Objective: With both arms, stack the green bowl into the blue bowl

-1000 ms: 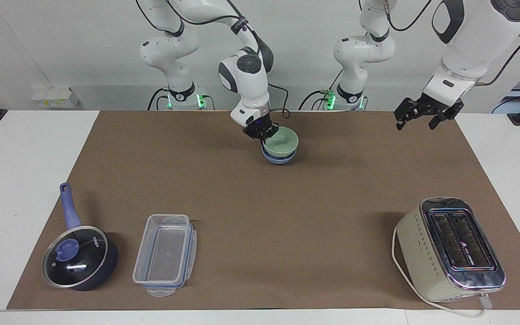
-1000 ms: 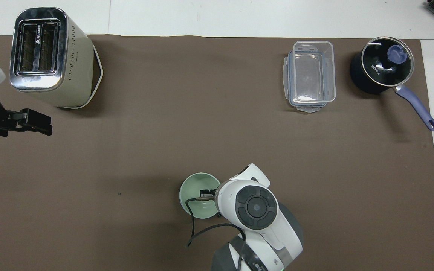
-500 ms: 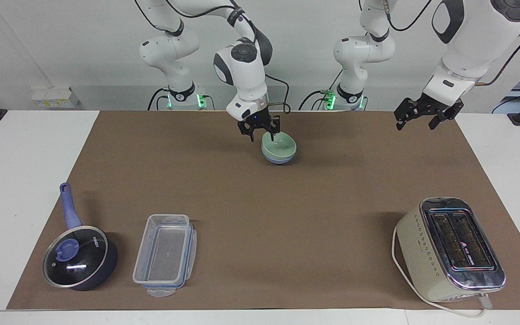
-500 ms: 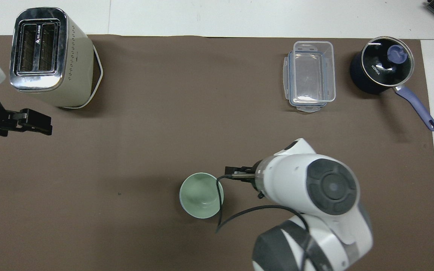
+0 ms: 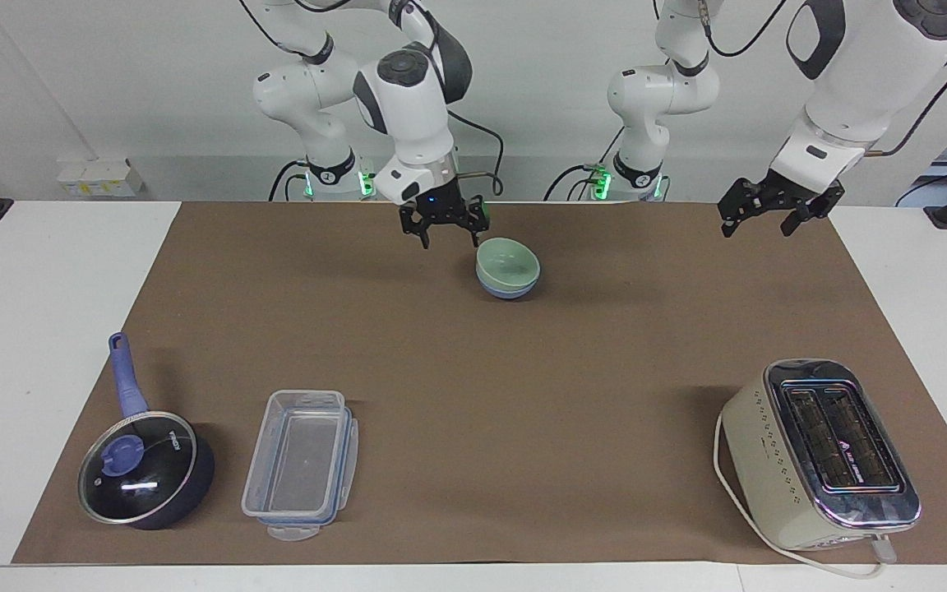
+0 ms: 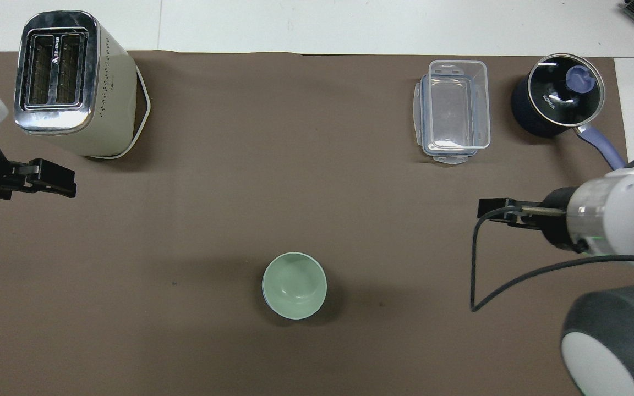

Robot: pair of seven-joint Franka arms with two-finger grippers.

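Sitting in blue bowl point(image 5: 509, 289): green bowl point(image 5: 507, 262)

The saucepan's glass lid point(image 6: 564, 89) reads "KONKA".

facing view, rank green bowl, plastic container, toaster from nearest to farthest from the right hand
From the right hand:
1. green bowl, beside it, nested in the blue bowl.
2. plastic container, at the table's edge farthest from the robots.
3. toaster, toward the left arm's end.
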